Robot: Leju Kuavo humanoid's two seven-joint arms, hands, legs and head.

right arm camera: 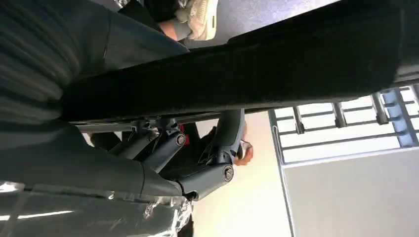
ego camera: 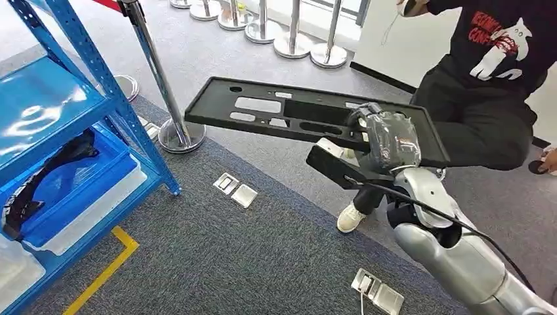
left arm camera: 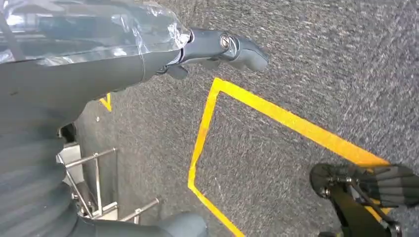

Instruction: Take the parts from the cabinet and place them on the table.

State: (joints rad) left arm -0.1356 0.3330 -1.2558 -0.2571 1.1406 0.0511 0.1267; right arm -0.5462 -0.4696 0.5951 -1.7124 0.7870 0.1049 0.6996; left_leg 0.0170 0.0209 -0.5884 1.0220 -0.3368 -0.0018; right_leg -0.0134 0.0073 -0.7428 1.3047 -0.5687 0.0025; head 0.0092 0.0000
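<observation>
One black panel [ego camera: 276, 111], long and flat with cutouts, held up in the air by the right hand [ego camera: 387, 141], above grey carpet [ego camera: 217, 256] and well apart from the blue rack [ego camera: 98, 85]. Right hand grips the panel near one end, fingers wrapped over its edge; hand wears a clear plastic cover. In the right wrist view the panel [right arm camera: 237, 74] crosses the frame as a dark bar, with the right hand's fingers [right arm camera: 217, 148] curled against its underside. Panel tilted slightly, far end pointing toward the rack side.

Left hand [left arm camera: 217, 47] hangs over carpet with yellow tape lines [left arm camera: 276, 116], fingers partly curled, nothing in it; whether it counts as open or closed, cannot tell.

Rack on the left in the head view, blue shelves, with a blue bin [ego camera: 72, 190] on a lower shelf holding a curved black part [ego camera: 46, 174]. Chrome post [ego camera: 161, 79] on a round base stands just beside the rack, more posts [ego camera: 289, 26] in a row farther back. Metal floor plates [ego camera: 235, 189] set in the carpet. Person [ego camera: 486, 79] in black shirt and trousers just behind the panel, white shoe [ego camera: 351, 216] near the right arm.
</observation>
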